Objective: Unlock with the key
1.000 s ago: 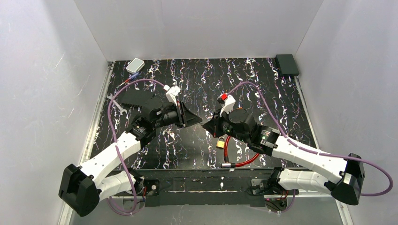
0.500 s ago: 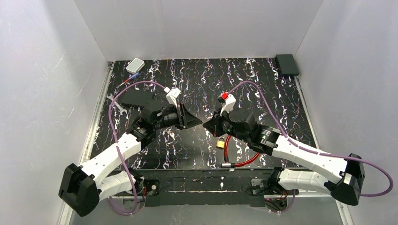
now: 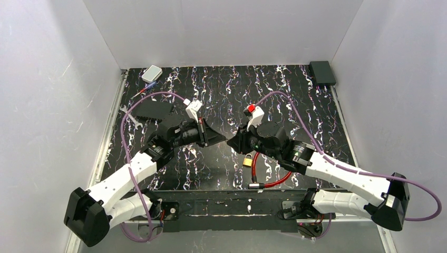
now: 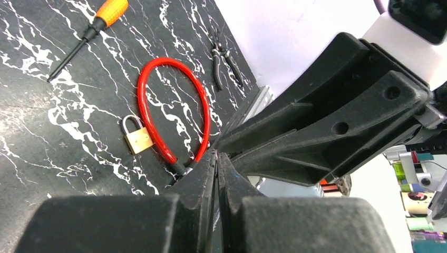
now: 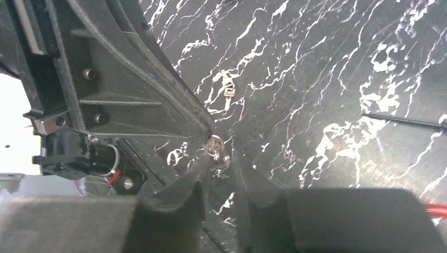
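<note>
The key [image 5: 217, 150] is a small silver piece with a round ring. It hangs at the tip of my left gripper [image 5: 210, 136], above the table. My left gripper [image 3: 225, 139] is shut on it, its jaws pressed almost together in the left wrist view [image 4: 216, 158]. My right gripper [image 3: 230, 143] meets it tip to tip. Its fingers [image 5: 234, 166] bracket the key with a narrow gap, and I cannot tell whether they grip it. The brass padlock [image 3: 247, 160] lies on the table under my right arm and also shows in the left wrist view [image 4: 137, 139].
A red cable loop [image 3: 265, 176] lies by the padlock, and the padlock's shackle lies beside it [image 4: 174, 105]. An orange-handled screwdriver [image 4: 108, 11] and black pliers [image 4: 224, 60] lie farther off. A silver wrench [image 3: 130, 116], a white box [image 3: 152, 73] and a black box [image 3: 322, 72] sit at the edges.
My left gripper has barely moved, and its tip is still at the right gripper's tip. The right arm has barely moved.
</note>
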You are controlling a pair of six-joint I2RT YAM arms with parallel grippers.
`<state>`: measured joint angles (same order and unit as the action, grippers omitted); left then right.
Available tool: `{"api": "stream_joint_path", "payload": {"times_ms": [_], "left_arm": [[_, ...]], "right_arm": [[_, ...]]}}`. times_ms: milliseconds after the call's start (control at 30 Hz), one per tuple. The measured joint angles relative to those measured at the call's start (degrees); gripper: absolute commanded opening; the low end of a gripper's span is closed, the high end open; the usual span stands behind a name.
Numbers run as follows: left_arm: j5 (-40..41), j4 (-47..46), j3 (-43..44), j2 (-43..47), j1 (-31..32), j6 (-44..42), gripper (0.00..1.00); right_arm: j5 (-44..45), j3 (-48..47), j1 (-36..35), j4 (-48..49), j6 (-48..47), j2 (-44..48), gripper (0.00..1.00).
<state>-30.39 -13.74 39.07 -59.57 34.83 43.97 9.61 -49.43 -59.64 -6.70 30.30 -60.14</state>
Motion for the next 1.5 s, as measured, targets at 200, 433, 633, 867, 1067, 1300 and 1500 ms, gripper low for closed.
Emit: {"api": "stream_joint_path", "payload": {"times_ms": [200, 433, 633, 867, 1067, 1300, 1500], "left_arm": [[-1.2, 1.5, -0.1, 3.4, -0.1, -3.3, 0.00], [-8.7, 7.8, 6.0, 4.5, -0.1, -8.1, 0.00], [-13.3, 9.8, 10.0, 5.8, -0.1, -9.3, 0.00], [-15.4, 10.8, 10.6, 7.6, -0.1, -9.3, 0.00], [-15.5, 11.0, 10.6, 7.6, -0.1, -9.0, 0.00], [-15.6, 10.9, 10.6, 7.9, -0.1, -8.8, 0.00], [-15.7, 10.8, 10.6, 8.7, -0.1, -8.8, 0.00]], "right_arm": [[-2.4, -0.4, 1.5, -1.7, -3.4, 2.8, 0.83], [-16.1, -0.4, 5.1, 1.4, -6.9, 9.8, 0.81], [-24.6, -0.4, 5.2, 7.4, -7.2, 10.5, 0.70], [-28.9, -0.4, 5.2, 11.1, -6.7, 9.4, 0.57], [-30.4, -0.4, 5.2, 12.1, -6.4, 8.4, 0.53], [-30.9, -0.3, 5.2, 13.3, -6.2, 7.0, 0.49], [-31.5, 0.5, 5.2, 14.8, -5.6, 6.4, 0.47]]}}
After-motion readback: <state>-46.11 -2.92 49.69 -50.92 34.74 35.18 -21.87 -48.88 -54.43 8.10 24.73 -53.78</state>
